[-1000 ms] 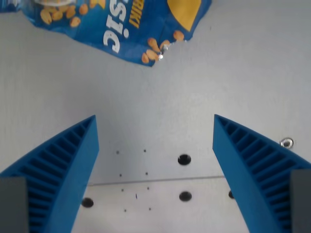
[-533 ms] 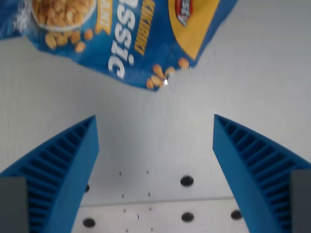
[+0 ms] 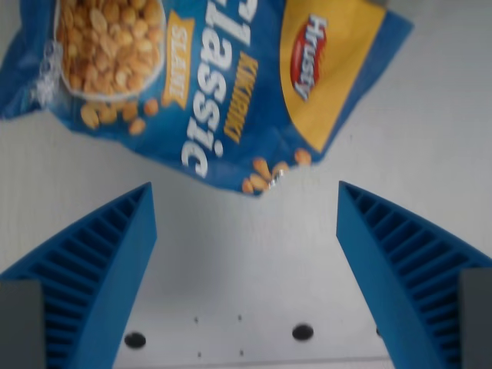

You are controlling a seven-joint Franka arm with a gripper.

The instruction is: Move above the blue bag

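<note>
wrist view over pale grey table [image 3: 430,131], seen straight down. blue bag [image 3: 207,84] of peanuts lying flat across the upper half, from ten o'clock round to one o'clock, cut off by the top edge. printed on it: a bowl of nuts at ten o'clock, white lettering running down the middle, a yellow panel with a red logo at one o'clock, loose nuts drawn along the lower edge. lowest corner of the bag pointing toward six o'clock, ending just above the centre of the frame. gripper [image 3: 246,201] spread wide, holding nothing; ribbed blue fingers [image 3: 100,269] entering from seven o'clock and five o'clock, tips level with each other and clear of the bag. bag corner lying just above the gap between the tips, not touching either finger. bare table between the fingers, slightly blurred. dark round holes [image 3: 302,332] in the table near six o'clock, with a few smaller specks beside them. contents of the bag not visible through the wrapper.
</note>
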